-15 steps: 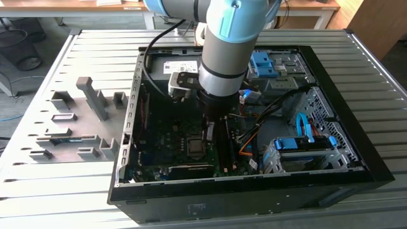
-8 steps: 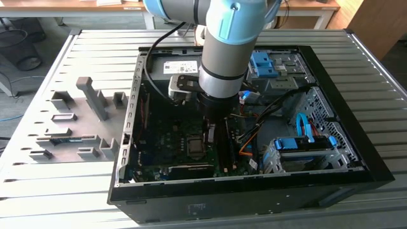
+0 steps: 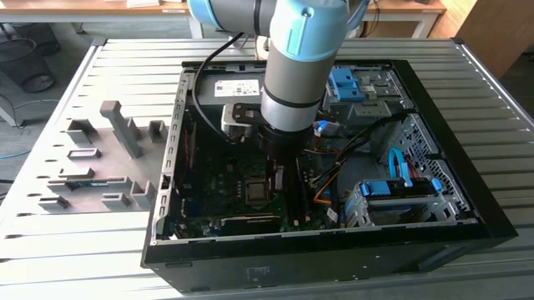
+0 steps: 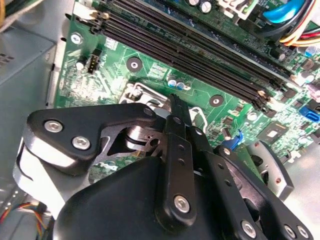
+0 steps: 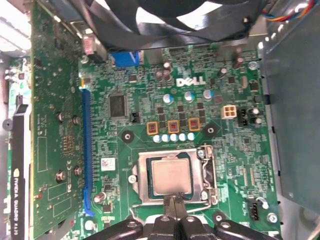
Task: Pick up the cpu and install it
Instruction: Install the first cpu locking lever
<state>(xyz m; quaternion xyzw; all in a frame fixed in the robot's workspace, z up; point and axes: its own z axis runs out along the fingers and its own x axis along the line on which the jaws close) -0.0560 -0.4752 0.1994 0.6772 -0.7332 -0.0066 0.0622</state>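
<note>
The cpu (image 5: 171,176), a small square chip with a silver-grey top, lies flat inside the metal socket frame (image 5: 144,176) on the green motherboard (image 5: 235,165). In the exterior view the cpu (image 3: 257,190) shows near the middle of the board inside the open computer case (image 3: 334,250). My gripper (image 5: 174,204) hovers just over the socket's edge beside the chip, its two thin black fingers pressed together with nothing between them. In the second wrist view the gripper (image 4: 176,106) points down at the socket area, which its black body mostly hides.
Long black memory slots (image 4: 190,50) run beside the socket. A tall green expansion card (image 5: 52,125) stands on one side and a black fan (image 5: 165,20) sits beyond. The case also holds a grey power supply (image 3: 234,87) and a drive cage (image 3: 396,194). A grey parts fixture (image 3: 100,162) lies at the exterior view's left.
</note>
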